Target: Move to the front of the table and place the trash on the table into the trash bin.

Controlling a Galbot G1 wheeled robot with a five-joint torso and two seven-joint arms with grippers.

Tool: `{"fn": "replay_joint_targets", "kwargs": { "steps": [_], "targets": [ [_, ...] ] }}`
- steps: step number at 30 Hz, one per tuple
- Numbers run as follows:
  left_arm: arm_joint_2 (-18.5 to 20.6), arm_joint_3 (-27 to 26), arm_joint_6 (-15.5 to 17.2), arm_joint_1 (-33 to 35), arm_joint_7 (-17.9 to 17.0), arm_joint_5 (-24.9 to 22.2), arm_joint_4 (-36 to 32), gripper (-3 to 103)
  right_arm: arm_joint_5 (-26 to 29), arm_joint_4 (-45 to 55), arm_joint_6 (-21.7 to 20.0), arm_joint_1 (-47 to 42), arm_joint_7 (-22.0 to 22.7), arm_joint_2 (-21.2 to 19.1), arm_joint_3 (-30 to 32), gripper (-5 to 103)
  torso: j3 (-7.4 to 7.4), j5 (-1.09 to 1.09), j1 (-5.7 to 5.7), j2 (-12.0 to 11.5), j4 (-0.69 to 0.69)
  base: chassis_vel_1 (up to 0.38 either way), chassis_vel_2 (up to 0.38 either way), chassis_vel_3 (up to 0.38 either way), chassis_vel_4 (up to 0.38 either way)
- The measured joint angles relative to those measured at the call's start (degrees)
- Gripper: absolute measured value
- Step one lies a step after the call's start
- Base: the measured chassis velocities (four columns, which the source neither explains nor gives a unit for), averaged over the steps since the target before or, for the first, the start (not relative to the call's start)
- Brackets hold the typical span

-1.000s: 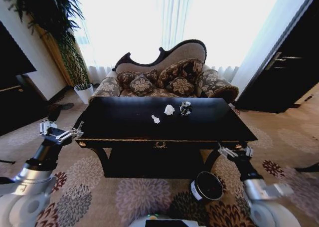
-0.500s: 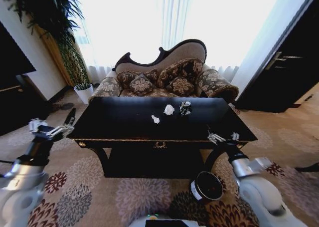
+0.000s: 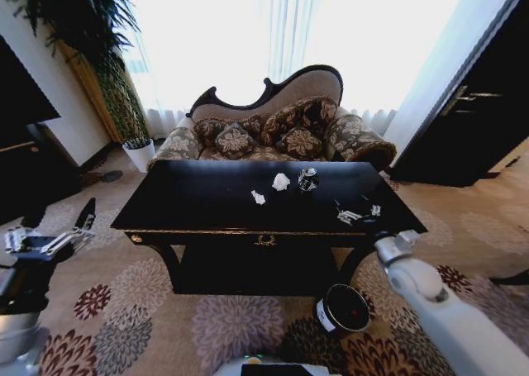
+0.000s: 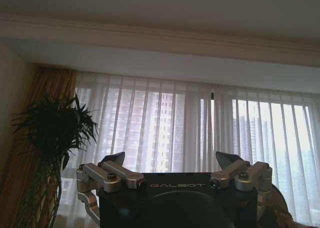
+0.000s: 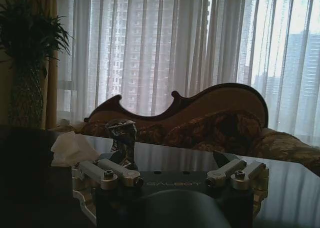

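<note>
The word GALBOT is showing in faint letters on the dark body of each gripper in the wrist views. The trash bin (image 3: 343,308) is wearing a white rectangular label on its side, but whatever is printed there is too small to read. It is sitting on the patterned carpet (image 3: 215,326) at about 5 o'clock in the head view, a small round dark tub just in front of the table's right front leg.

The left gripper (image 3: 51,242) is hanging out at 8 o'clock, well apart from the table (image 3: 207,202), with its fingers spread and nothing between them; its wrist camera is pointing up at sheer curtains (image 4: 200,123) and a potted plant (image 4: 55,133). The right gripper (image 3: 357,214) is reaching over the right front part of the glossy black tabletop, at roughly 3 o'clock from centre, fingers also apart and empty.

The table is carrying a gold emblem (image 3: 264,240) in the middle of its front apron. Farther in, the trash is resting on the top: a small crumpled white paper wad (image 3: 258,197) near the middle, a second, larger wad (image 3: 281,182) just beyond it toward 1 o'clock, and the bottle (image 3: 307,178) just beside that wad, standing upright. In the right wrist view the bottle (image 5: 123,138) is looking dark and crinkled, close ahead of the gripper (image 5: 170,175), with the larger wad (image 5: 72,149) beside it.

Behind the table, a sofa (image 3: 273,128) with a curved dark frame and floral cushions is standing against the bright window.
</note>
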Motion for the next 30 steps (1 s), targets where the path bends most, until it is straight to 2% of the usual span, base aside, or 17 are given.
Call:
{"fn": "replay_joint_targets", "kwargs": {
  "steps": [6,9,12,15,17,24,30],
  "targets": [
    [-1.22,0.48,0.0,0.17,0.03,1.37,-0.39,100,1.98,-3.9,1.12,10.59,-0.78,-2.6,-9.33,100,0.0,-0.02,0.0,0.0,0.01,0.0,0.0,0.0,0.0],
    [0.79,-2.0,-0.01,1.04,0.02,0.03,0.35,100,1.85,-8.87,5.09,18.44,-1.56,-3.42,-18.98,100,0.0,0.0,0.0,-0.01,0.02,0.0,0.0,0.0,0.0],
    [3.11,-4.41,-0.63,2.24,0.06,-1.25,1.45,100,0.25,-12.05,6.08,23.06,-1.59,-3.11,-23.19,100,0.0,-0.01,0.0,0.0,0.01,0.0,0.0,0.0,0.0],
    [5.65,-7.11,-0.84,2.55,0.06,-2.76,3.13,100,-0.35,-14.25,6.22,26.9,-2.14,-1.96,-25.75,100,0.0,-0.02,0.01,0.0,0.02,0.0,0.0,0.0,0.0],
    [5.96,-7.21,-0.86,2.47,0.07,-2.88,3.55,100,-0.34,-14.63,6.17,27.85,-2.14,-1.56,-26.36,100,0.0,-0.03,0.0,0.0,0.01,0.0,0.0,0.0,0.0],
    [5.53,-4.65,-1.41,1.56,0.27,-1.37,4.62,100,-2.28,-15.89,5.36,31.19,-1.61,0.28,-29.09,100,0.0,-0.02,0.01,0.0,0.01,0.0,0.0,0.0,0.0],
    [6.55,-4.78,-2.27,1.55,0.88,-0.85,5.66,100,-3.76,-16.86,5.02,32.49,-1.58,0.39,-30.45,100,0.0,-0.02,0.0,0.0,0.01,0.0,0.0,0.0,0.0]
  ]
}}
